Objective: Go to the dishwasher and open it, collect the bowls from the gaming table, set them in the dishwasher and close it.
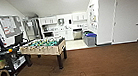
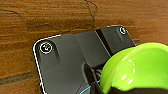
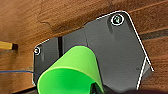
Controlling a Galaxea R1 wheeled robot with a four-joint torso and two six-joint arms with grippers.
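Head view: the robot looks across a brown floor (image 1: 100, 62) toward a kitchen where the shiny dishwasher (image 1: 77, 34) sits, past a football table (image 1: 44, 46). The left wrist view shows a green bowl (image 2: 136, 70) close up, and the right wrist view shows another green bowl (image 3: 71, 72). They look carried for the dishwasher, but I cannot tell how the jaws stand.

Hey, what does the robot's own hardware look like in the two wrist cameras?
Both wrist views look down on the same wide dark grey plate with rounded corners and a pale edge: the robot's base. White-ringed round fittings sit at the corners. A thin blue cable runs by the plate in the left view.
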